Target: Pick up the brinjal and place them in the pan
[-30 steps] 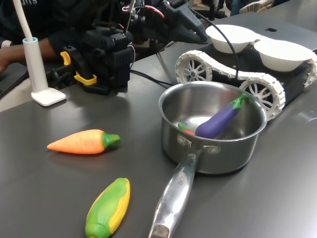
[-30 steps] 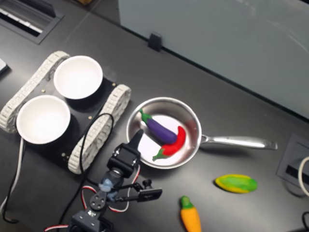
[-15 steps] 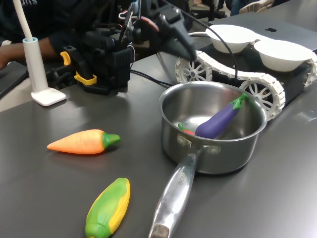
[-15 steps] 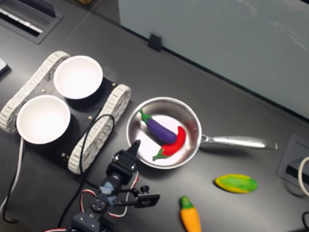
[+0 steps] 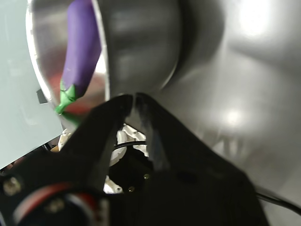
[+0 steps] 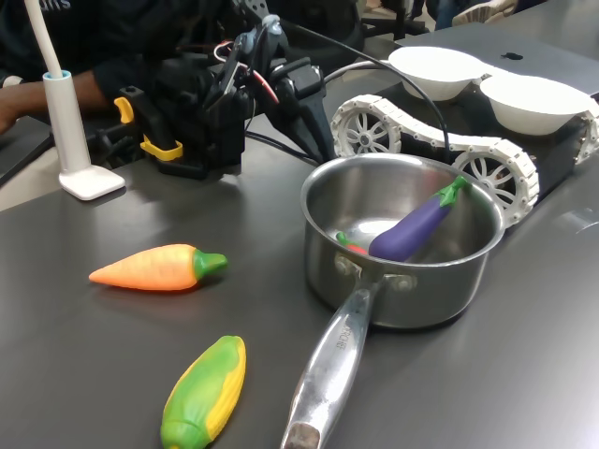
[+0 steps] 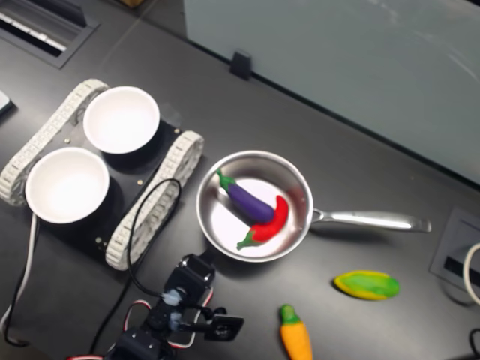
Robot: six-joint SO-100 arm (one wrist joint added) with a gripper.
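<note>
- Brinjal (image 6: 418, 227) lies inside the pan (image 6: 440, 290), purple body slanted against the inner wall, green stem cap up at the rim.
- In the second exterior view the brinjal (image 7: 248, 202) lies across the pan's floor, touching a red chilli (image 7: 270, 222) beside it.
- The gripper (image 5: 133, 104) is outside the pan, near its outer wall, on the side away from the long steel handle (image 7: 371, 220); brinjal and gripper are apart, with the pan wall between them.
- In the wrist view the two dark fingers (image 5: 108, 123) meet at their tips with nothing between them: clenched on nothing.
- On the dark table (image 6: 84, 374), an orange carrot (image 6: 154, 267) and a green-yellow corn (image 6: 206, 389) lie on the handle's side of the pan, toward the table's near edge in the first exterior view.
- Two white bowls (image 7: 121, 118) sit on a tracked vehicle (image 7: 154, 206) just beside the pan.
- A person's arm (image 6: 56, 94) rests at the table's far edge, behind a white stand (image 6: 77, 140).
</note>
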